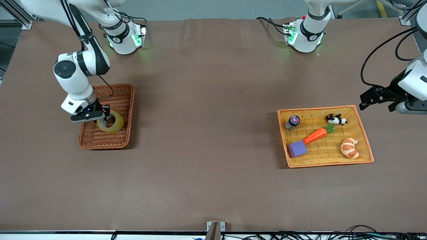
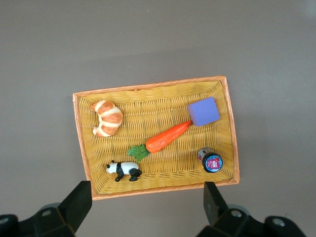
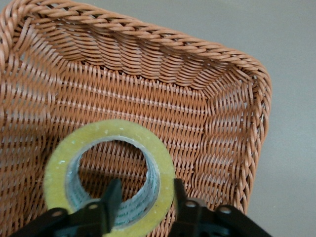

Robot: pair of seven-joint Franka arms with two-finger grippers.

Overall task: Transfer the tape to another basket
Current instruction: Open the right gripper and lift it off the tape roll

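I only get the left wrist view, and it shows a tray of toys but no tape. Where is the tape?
Observer: The tape is over the floor of the brown basket, at the right arm's end of the table.
Operator: Is anything holding it?
Observer: Yes. The right gripper is shut on its wall, with one finger inside the ring and one outside.
Operator: Where is my arm relative to the tray?
Observer: The left gripper waits over bare table beside the tray, at the left arm's end.
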